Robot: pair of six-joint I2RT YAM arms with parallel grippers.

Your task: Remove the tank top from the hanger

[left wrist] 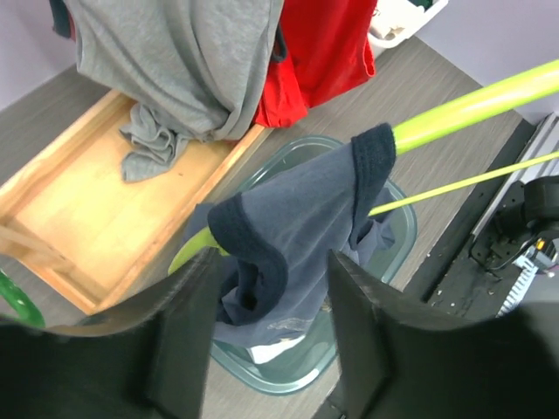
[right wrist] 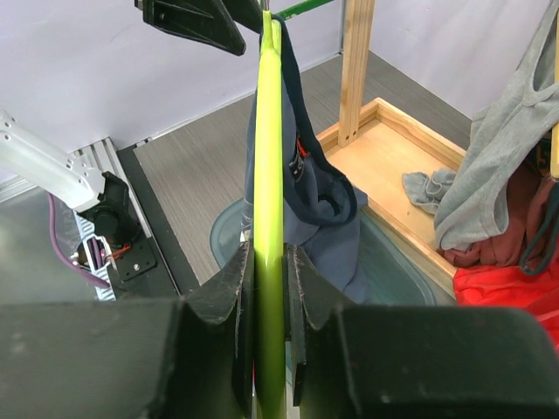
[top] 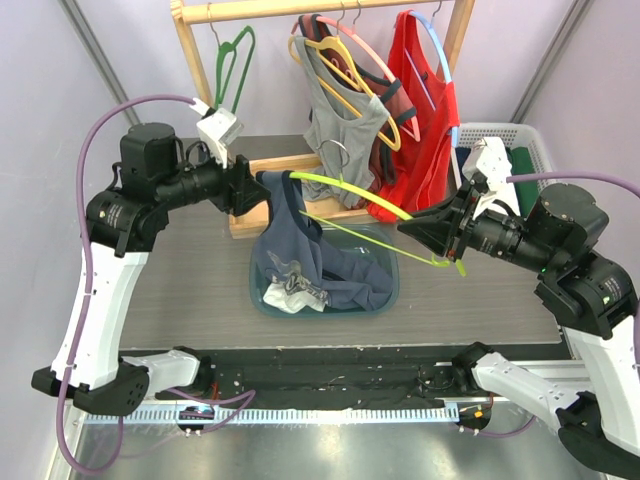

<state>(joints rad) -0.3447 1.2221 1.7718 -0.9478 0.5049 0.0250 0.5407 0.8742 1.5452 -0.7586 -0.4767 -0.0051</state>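
A navy tank top [top: 300, 250] hangs by its strap from the left end of a lime-green hanger [top: 350, 190]. Its lower part falls into a teal bin [top: 385, 300]. My right gripper [top: 415, 230] is shut on the hanger's right end; in the right wrist view the hanger bar [right wrist: 269, 175] runs between the closed jaws of that gripper [right wrist: 269, 262], with the top [right wrist: 323, 209] beyond. My left gripper [top: 262, 190] is open at the strap. In the left wrist view this gripper [left wrist: 272, 262] has the top's folded shoulder [left wrist: 306, 218] in front of its spread jaws, on the hanger [left wrist: 472, 109].
A wooden clothes rack with a tray base [top: 290, 165] stands behind. On it hang a grey tank top [top: 345, 120], a red top [top: 420, 110] and an empty green hanger [top: 235, 60]. A white basket [top: 520, 150] sits at the back right. A white item lies in the bin.
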